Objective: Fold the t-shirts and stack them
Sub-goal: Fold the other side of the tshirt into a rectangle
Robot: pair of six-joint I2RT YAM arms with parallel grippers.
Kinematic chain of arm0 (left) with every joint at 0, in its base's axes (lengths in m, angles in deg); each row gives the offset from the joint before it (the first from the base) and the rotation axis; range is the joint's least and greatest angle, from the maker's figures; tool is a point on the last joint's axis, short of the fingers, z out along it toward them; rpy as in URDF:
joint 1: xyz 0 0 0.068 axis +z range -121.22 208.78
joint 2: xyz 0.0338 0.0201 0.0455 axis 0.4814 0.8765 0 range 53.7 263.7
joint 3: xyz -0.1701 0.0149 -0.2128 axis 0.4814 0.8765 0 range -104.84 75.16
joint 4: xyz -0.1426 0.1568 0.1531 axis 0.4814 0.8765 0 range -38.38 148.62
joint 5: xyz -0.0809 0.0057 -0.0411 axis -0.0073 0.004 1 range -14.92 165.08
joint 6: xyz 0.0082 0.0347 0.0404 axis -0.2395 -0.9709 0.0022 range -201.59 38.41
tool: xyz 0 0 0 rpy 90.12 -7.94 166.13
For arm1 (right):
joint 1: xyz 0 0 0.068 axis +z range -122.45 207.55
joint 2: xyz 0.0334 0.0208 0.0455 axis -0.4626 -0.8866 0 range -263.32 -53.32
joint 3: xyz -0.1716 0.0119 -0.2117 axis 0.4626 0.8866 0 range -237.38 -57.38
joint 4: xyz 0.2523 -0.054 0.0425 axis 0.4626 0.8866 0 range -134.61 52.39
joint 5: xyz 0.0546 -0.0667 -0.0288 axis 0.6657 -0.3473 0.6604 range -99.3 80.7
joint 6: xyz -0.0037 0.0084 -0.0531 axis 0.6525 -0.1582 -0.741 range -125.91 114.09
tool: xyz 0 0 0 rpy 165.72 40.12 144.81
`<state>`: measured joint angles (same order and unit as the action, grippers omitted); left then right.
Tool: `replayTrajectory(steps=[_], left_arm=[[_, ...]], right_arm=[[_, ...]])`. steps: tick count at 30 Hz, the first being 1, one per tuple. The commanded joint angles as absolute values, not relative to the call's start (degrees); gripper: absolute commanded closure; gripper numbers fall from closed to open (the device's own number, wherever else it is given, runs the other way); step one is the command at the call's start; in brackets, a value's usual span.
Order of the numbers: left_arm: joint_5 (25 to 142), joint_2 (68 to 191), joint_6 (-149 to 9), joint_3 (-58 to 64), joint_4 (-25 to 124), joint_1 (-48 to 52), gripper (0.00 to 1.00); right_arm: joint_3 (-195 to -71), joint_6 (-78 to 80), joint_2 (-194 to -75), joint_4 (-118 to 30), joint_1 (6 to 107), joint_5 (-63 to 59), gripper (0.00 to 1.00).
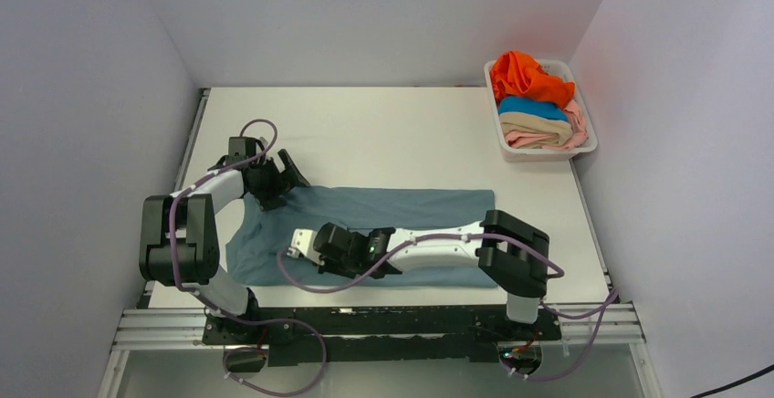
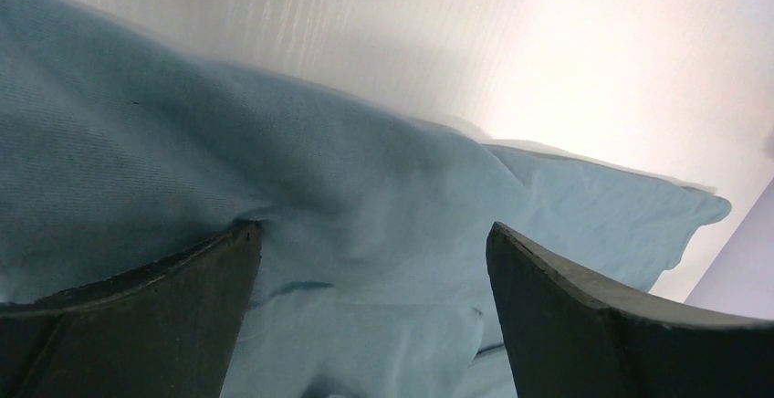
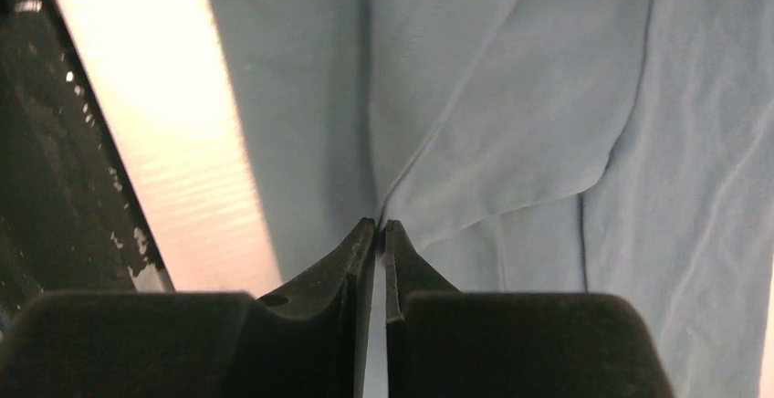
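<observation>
While the grey-blue t-shirt [image 1: 402,211] lies flat across the middle of the table [image 1: 383,124], seemingly only part-folded, nothing is stacked yet; the orange shirt [image 1: 525,77], bright blue shirt [image 1: 529,106], tan shirt [image 1: 534,127] and pale pink shirt [image 1: 577,129] sit heaped in the white basket [image 1: 548,153] at two o'clock; the left gripper [image 2: 374,225] gapes wide over the spread shirt's ten o'clock corner; the right gripper [image 3: 379,226] is pinched on a crease at seven o'clock; plain pale walls box in the matte white tabletop.

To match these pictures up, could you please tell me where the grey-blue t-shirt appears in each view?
Top external: grey-blue t-shirt flat across the near half of the table.
Left wrist: t-shirt fills the left and bottom, behind the open left claw.
Right wrist: t-shirt fills centre and right, at the right claw's tips.
Shared landmark: the white table.
</observation>
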<state>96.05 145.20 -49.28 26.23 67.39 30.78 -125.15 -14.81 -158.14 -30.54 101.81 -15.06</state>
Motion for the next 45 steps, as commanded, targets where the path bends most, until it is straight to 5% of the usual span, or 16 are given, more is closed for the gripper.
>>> replayTrajectory(steps=[1, 8, 10, 19, 32, 45], left_arm=[[91.92, 147.74, -53.15, 26.66, 69.10, 31.50, 0.01], [93.13, 146.47, -53.32, 26.42, 69.44, 31.46, 0.01], [93.31, 146.27, -53.57, 26.15, 69.62, 31.48, 0.01], [94.51, 146.18, -53.14, 25.82, 69.72, 31.47, 0.00], [95.68, 149.58, -52.50, 24.70, 69.34, 31.42, 0.01], [95.06, 151.30, -52.80, 22.93, 69.81, 31.47, 0.01]], right_arm=[[-123.24, -16.95, -155.26, -25.58, 105.33, -21.86, 0.84], [-118.92, -9.04, -149.50, -31.16, 105.51, -23.23, 0.32], [-117.00, -6.72, -145.80, -38.16, 104.54, -22.32, 0.02], [-116.29, 11.89, -151.41, -63.32, 92.13, 3.64, 0.00], [-131.27, 9.15, -170.76, -59.53, 92.31, 3.96, 0.00], [-134.79, 2.53, -170.59, -56.62, 97.96, 17.31, 0.00]])
